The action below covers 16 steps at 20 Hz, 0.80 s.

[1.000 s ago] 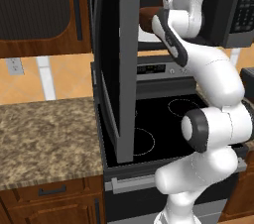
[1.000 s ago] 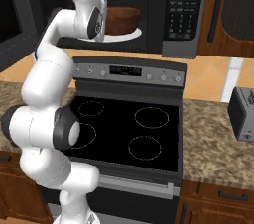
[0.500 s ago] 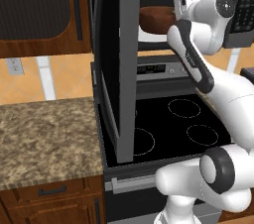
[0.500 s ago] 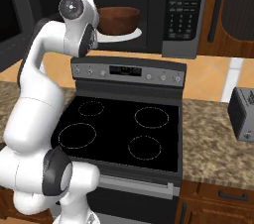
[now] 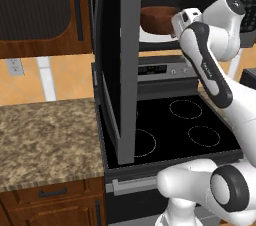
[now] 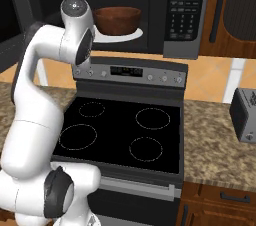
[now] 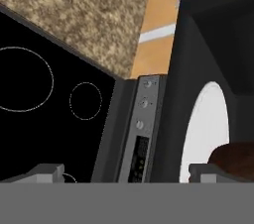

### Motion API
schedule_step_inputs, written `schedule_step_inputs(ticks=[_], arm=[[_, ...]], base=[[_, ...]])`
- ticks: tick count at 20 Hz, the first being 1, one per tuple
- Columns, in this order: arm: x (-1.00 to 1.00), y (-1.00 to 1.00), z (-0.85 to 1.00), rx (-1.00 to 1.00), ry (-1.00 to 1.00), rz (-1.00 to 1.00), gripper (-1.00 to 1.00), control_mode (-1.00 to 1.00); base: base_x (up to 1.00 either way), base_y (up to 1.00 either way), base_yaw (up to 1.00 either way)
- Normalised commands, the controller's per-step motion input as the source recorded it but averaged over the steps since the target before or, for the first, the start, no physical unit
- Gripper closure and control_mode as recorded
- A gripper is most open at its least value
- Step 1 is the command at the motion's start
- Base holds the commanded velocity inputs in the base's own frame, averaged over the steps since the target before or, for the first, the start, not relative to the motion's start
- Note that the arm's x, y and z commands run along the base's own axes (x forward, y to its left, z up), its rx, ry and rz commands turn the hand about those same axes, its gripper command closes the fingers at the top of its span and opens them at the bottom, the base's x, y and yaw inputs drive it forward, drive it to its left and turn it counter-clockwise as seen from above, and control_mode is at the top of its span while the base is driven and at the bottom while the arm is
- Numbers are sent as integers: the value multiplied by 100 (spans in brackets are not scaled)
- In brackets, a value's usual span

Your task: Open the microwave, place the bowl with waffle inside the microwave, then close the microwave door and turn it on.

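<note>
Hand view: bowl point(image 7: 233, 157) beside right fingertip of open tool point(image 7: 126, 173).

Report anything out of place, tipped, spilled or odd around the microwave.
Nothing stands out. The bowl sits upright on the white turntable plate inside the microwave, and the microwave door hangs wide open over the stove. No spill shows.

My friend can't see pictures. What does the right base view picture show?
A reddish-brown bowl sits on the white turntable plate inside the open microwave above a black stove. The robot's white arm rises at the left, and a toaster stands on the right counter.
</note>
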Motion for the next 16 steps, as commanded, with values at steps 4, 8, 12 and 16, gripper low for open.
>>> schedule_step_inputs(ticks=[4, 8, 12, 16], arm=[[-20, 66, -98, 0, 17, 12, -100, -100], [-58, 23, -55, 0, 15, 10, -100, -100], [-94, 15, -27, 0, 2, 9, -100, -100], [-100, 22, -1, -1, -5, 9, -100, -100]], base=[[0, 0, 0], [0, 0, 0], [0, 0, 0], [0, 0, 0]])
